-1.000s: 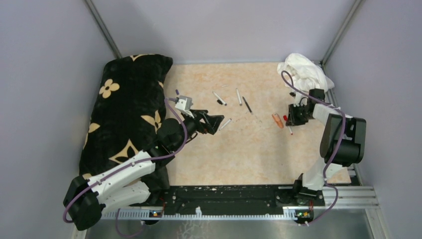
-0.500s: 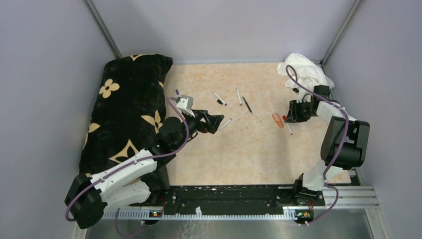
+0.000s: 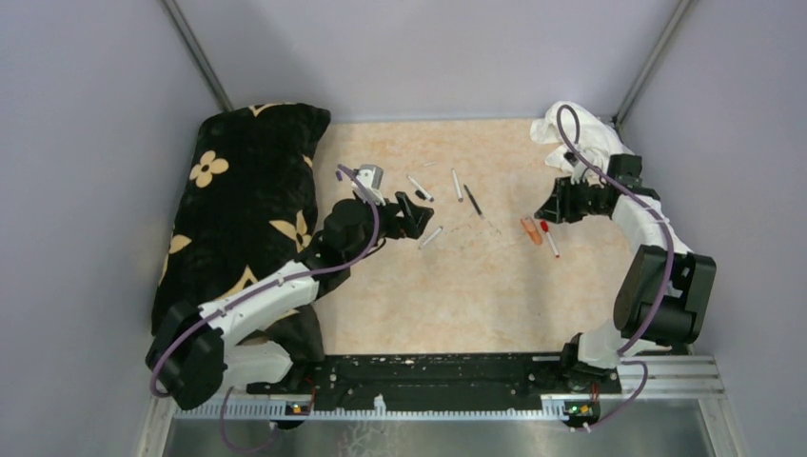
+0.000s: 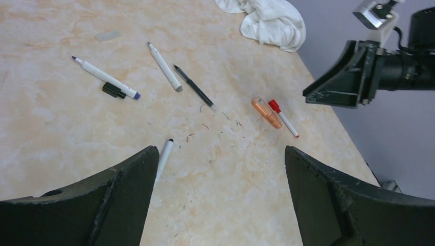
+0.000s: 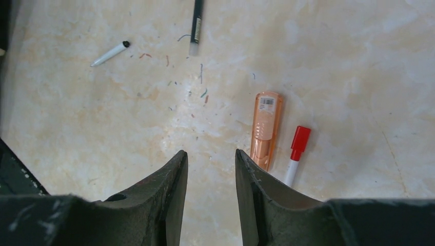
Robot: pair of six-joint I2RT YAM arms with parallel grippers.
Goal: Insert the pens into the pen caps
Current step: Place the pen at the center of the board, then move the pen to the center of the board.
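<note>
Black plush cushion (image 3: 247,190) w/ tan flower print at L, beige marbled tabletop (image 3: 457,295), crumpled white cloth (image 3: 582,133) in far R corner. L gripper (image 4: 220,200) spread wide, empty, white black-tipped pen (image 4: 164,156) just by one matte finger; R gripper (image 5: 211,189) partly open and opening, empty, just beside translucent orange highlighter (image 5: 265,128) (barcode sticker, unreadable) and red-capped pen (image 5: 296,151). Small black cap (image 4: 114,90) touching purple-tipped pen (image 4: 105,78), farther back.
</note>
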